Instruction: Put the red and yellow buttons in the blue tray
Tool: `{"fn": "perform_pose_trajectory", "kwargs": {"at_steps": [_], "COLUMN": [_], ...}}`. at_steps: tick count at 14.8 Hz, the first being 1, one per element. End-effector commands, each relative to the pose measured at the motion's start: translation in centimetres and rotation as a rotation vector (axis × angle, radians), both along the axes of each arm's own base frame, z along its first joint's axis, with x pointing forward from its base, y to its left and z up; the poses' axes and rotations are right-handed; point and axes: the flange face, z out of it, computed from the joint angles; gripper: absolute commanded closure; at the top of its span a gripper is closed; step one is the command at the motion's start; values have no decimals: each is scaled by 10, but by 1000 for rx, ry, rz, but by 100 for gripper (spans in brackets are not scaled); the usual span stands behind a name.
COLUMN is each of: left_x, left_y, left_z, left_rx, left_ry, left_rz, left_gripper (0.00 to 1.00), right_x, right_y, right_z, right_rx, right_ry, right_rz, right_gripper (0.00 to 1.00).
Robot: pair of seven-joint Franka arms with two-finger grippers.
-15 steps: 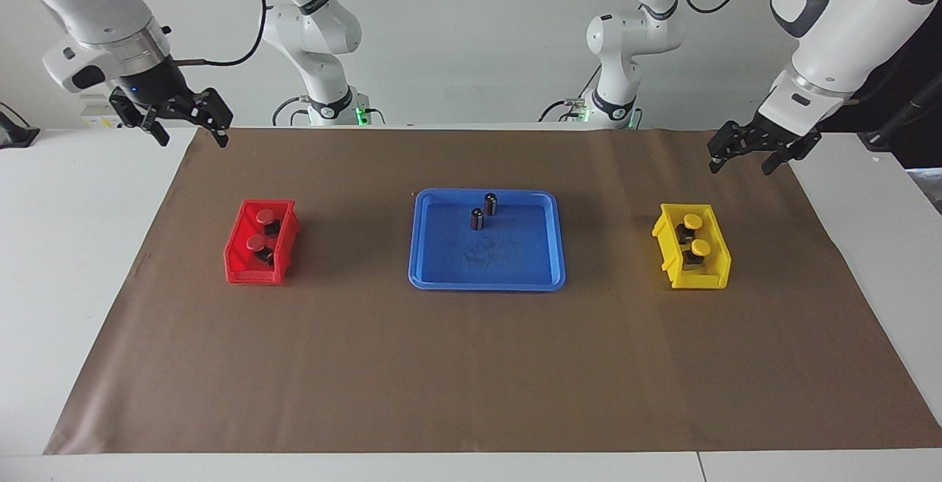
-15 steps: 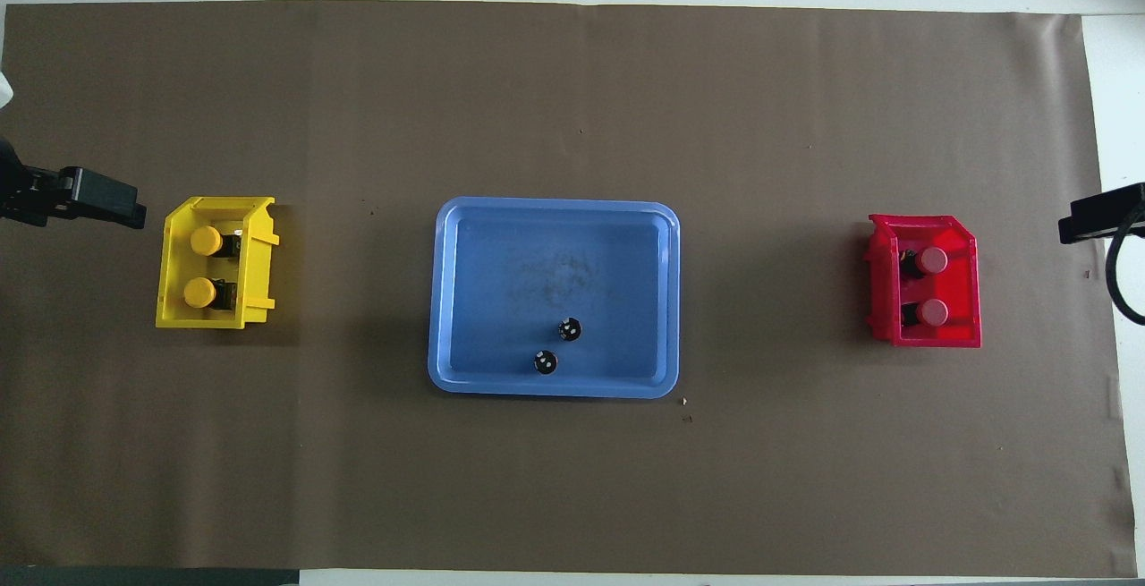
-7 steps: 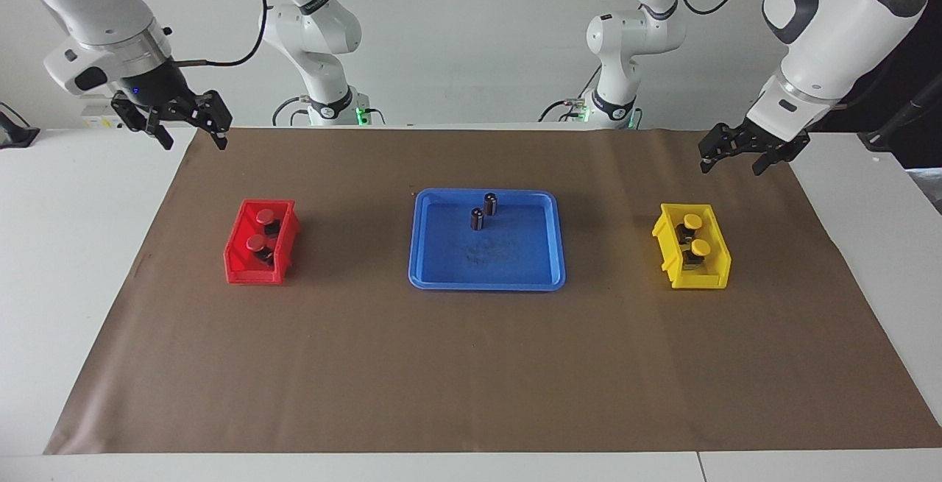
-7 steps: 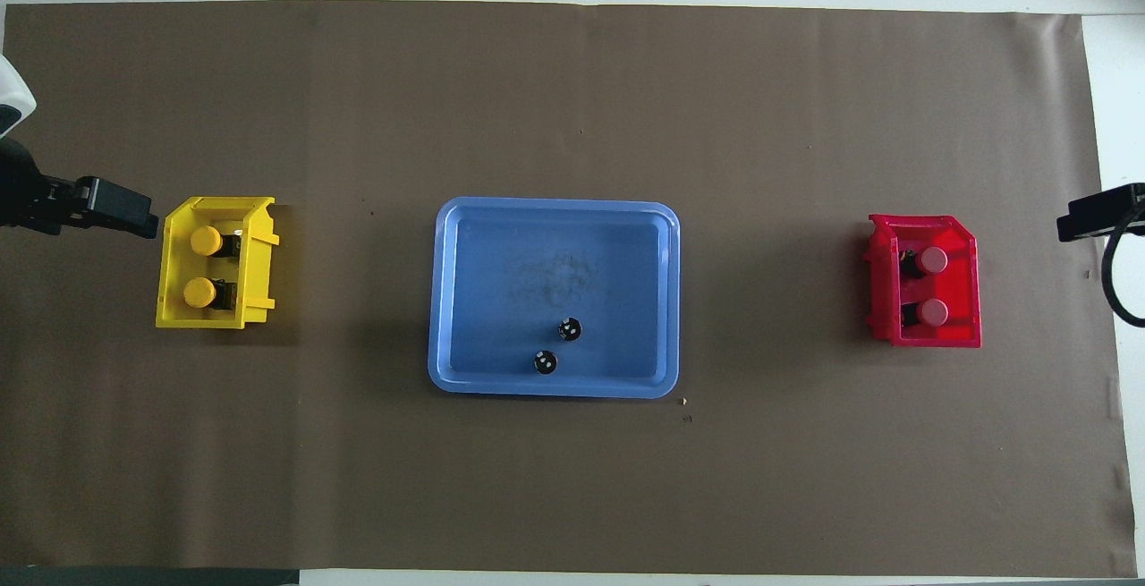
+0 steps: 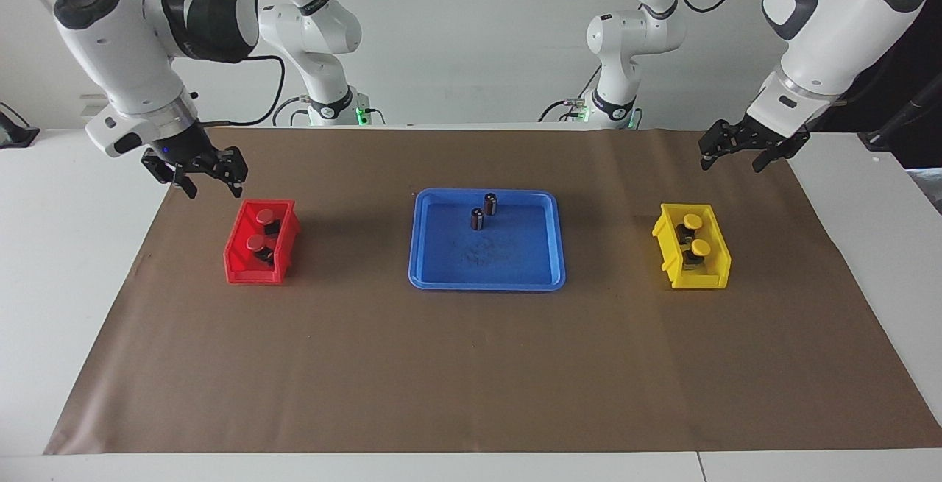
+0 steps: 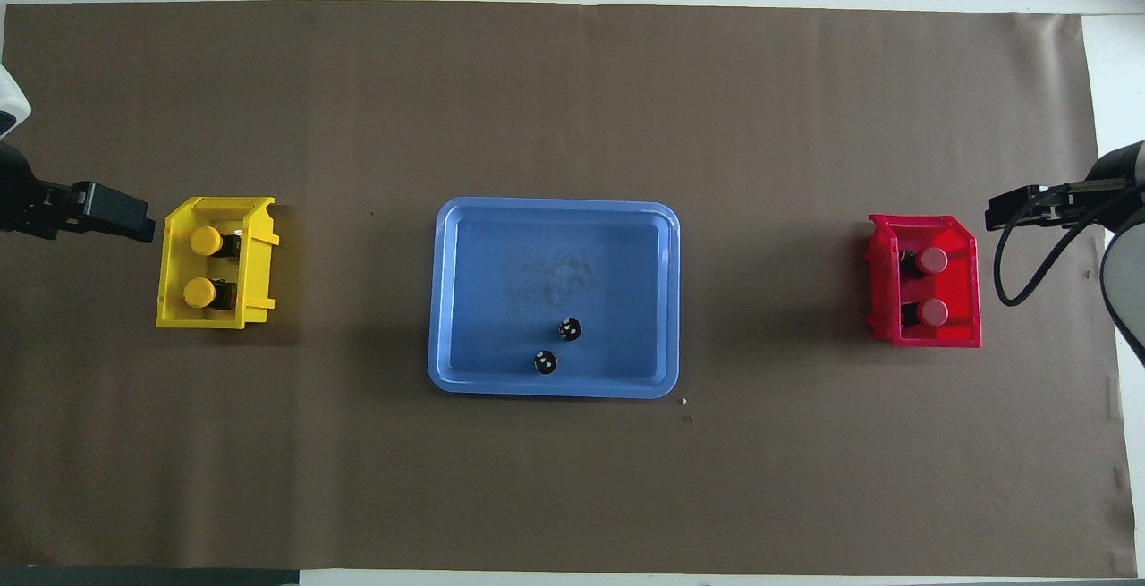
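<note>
Two red buttons (image 5: 264, 215) (image 5: 255, 243) sit in the red bin (image 5: 237, 265); they also show in the overhead view (image 6: 934, 259). Two yellow buttons (image 5: 690, 221) (image 5: 700, 247) sit in the yellow bin (image 5: 699, 280); they also show in the overhead view (image 6: 205, 241). The blue tray (image 5: 508, 265) lies mid-table and holds no buttons. My right gripper (image 5: 210, 186) is open and empty, raised over the paper beside the red bin. My left gripper (image 5: 732, 164) is open and empty, raised over the paper beside the yellow bin.
Two dark capless cylinders (image 5: 490, 204) (image 5: 477, 218) stand in the blue tray's part nearest the robots. Brown paper (image 5: 471, 364) covers the table. The red bin is toward the right arm's end, the yellow bin toward the left arm's end.
My right gripper has come down and moved in toward the red bin. My left gripper has shifted slightly toward the yellow bin. Buttons, bins and tray have not moved.
</note>
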Motion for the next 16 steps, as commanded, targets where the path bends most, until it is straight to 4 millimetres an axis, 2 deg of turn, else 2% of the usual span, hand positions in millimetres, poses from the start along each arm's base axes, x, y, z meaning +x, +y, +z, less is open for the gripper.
{"fn": "perform_pose_trajectory", "kwargs": {"at_steps": [1,3,8,12,16], "left_x": [-9,-8,-17,-16,-16], "left_y": [2,3,4,5,5], "left_z": [-4,-8,-17,-17,-17], "left_rx": [-1,-2,0,-1,-1], "left_ry": [2,-9,-14,-20,-24], "left_rz": [1,4,1,5,6], "left_gripper": [0,0,0,0,0], "right_x": [13,10,-1,-15,-26], "right_y": [-2,-2,-1,-1,-4], "right_z": [-44,-75,-118,-136,-144], "right_rx": [17,16,15,15,14], "right_ry": [-9,-29,-43,-32,-17], "right_rz": [10,10,10,9,34], "right_gripper": [25,26,29,30,31]}}
